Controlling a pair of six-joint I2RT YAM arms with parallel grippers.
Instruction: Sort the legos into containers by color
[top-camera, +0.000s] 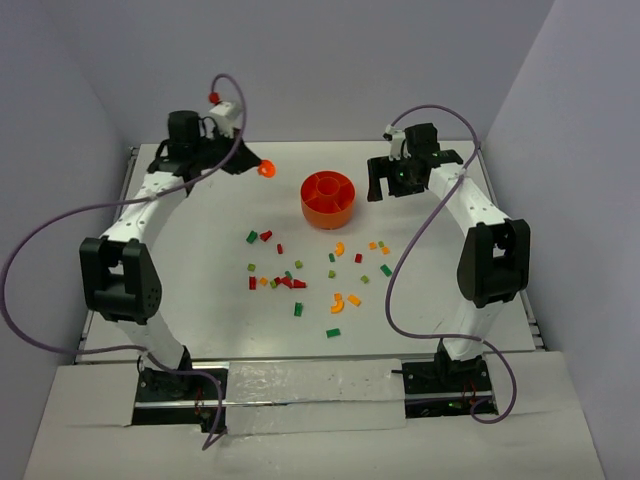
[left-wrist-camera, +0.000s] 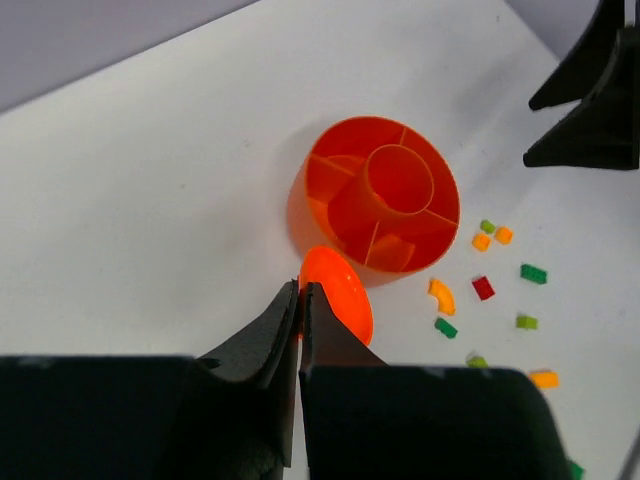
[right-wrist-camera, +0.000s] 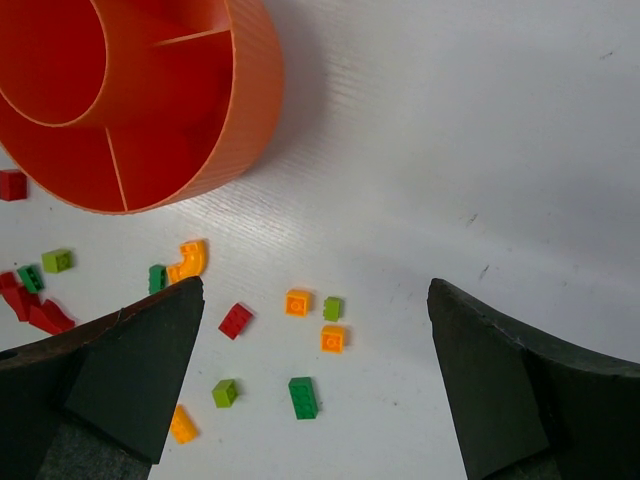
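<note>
At the far middle of the bench (top-camera: 200, 320) stands the orange divided bowl (top-camera: 327, 199). Red, green, orange and yellow bricks (top-camera: 290, 283) lie scattered nearer the arms. The left gripper (left-wrist-camera: 301, 290) is clenched on a small orange disc (left-wrist-camera: 342, 292) just left of the bowl. The right gripper (right-wrist-camera: 315, 285) hangs released, jaws wide, to the bowl's right.

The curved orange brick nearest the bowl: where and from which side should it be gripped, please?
From straight above, the right pincer pinching the curved orange brick across its narrow band, mid-arc: it lies flat, a green brick close by one end.
</note>
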